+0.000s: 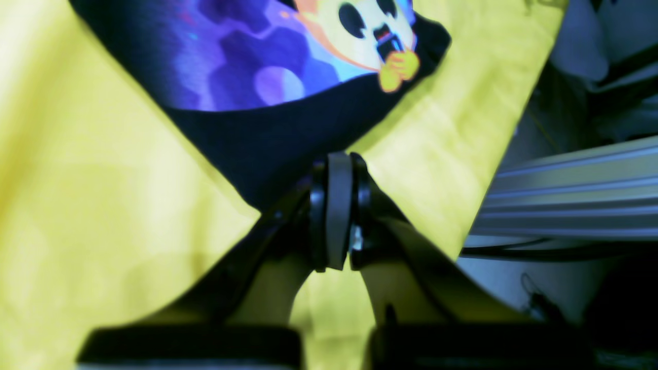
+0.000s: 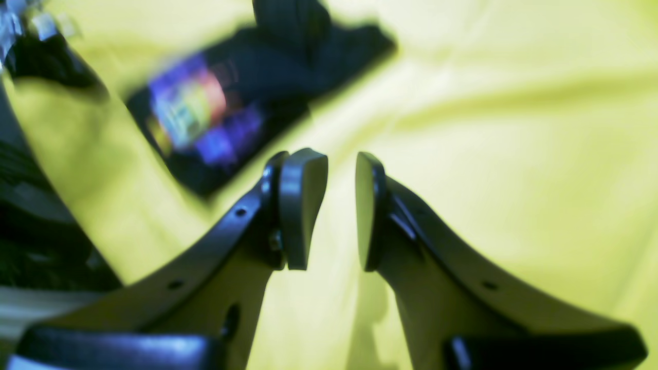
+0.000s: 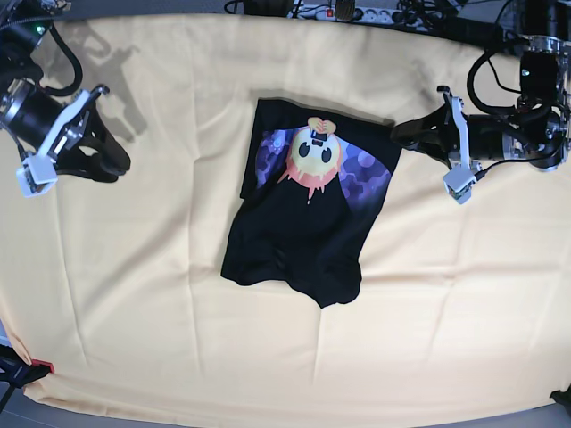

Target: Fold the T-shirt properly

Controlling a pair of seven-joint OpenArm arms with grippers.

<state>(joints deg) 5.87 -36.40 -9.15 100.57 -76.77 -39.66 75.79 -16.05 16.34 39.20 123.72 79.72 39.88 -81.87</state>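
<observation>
On yellow cloth [image 3: 134, 294]: T-shirt [image 3: 308, 214], corner below left claw [image 1: 336, 172].

The T-shirt [image 3: 303, 214] is black, with a yellow-orange round cartoon face on purple-blue bubbles; the cloth [image 3: 134, 294] under it is plain pale yellow; both grippers are black

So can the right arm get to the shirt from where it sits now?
Probably yes. The right gripper is open and holds nothing, off to the side of the shirt, with only bare yellow cloth between them. The left gripper is shut above the shirt's far corner.
</observation>
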